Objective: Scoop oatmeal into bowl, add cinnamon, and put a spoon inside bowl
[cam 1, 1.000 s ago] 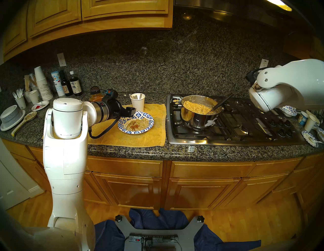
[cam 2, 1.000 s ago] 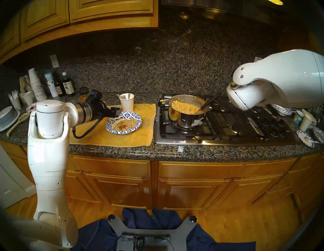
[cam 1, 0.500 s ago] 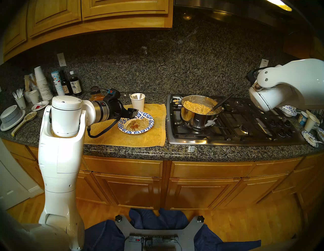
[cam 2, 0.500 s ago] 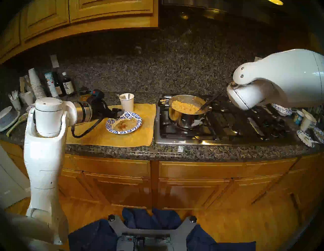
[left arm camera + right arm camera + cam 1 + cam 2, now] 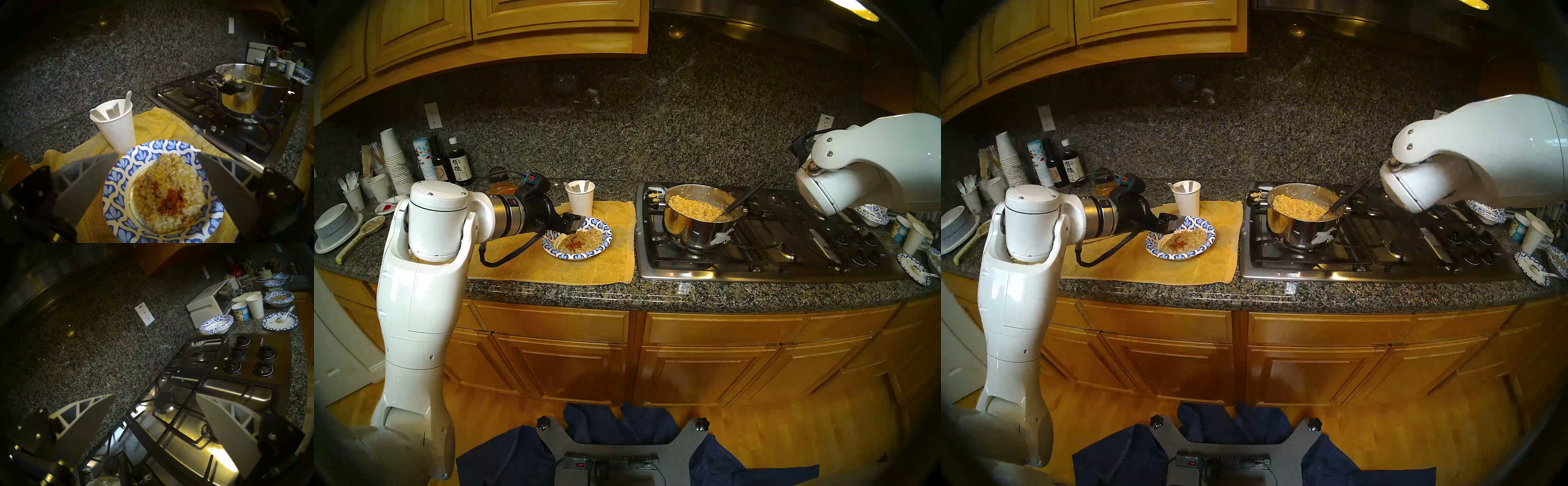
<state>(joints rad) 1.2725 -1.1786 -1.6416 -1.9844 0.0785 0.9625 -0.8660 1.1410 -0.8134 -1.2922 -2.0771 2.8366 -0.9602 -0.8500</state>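
Bowl: the blue-and-white leaf-rimmed paper bowl (image 5: pixel 119 171) sits on the yellow cloth (image 5: pixel 585 268), lower centre of the left wrist view and centre-left of the head views.
Oatmeal: a lumpy tan mound (image 5: pixel 171 186) fills the bowl; more remains in the steel pot (image 5: pixel 697 224) on the cooktop (image 5: pixel 789 261), with the black-handled serving spoon (image 5: pixel 741 200) leaning in it.
Cinnamon: a red-brown dusting (image 5: pixel 171 198) lies on the mound; the jar itself I cannot pick out with certainty.
Spoons: white plastic handles (image 5: pixel 111 112) stand in the white paper cup (image 5: pixel 117 129), just beyond the bowl's far rim (bowl-ends down, so only handles offer a hold).
Left gripper: (image 5: pixel 157 155) spread wide and empty, poised above the bowl's near side, angled toward the cup.
Right gripper: (image 5: pixel 155 397) spread wide and empty, over the cooktop burners at the right of the head views.
Step in hand: likely fetching one spoon; none is in the bowl yet.
Risks: several handles crowd together, so the fingers may pinch two at once; the light cup may tip if nudged or lift along with the spoon; a low finger could drag through the oatmeal or shove the bowl.
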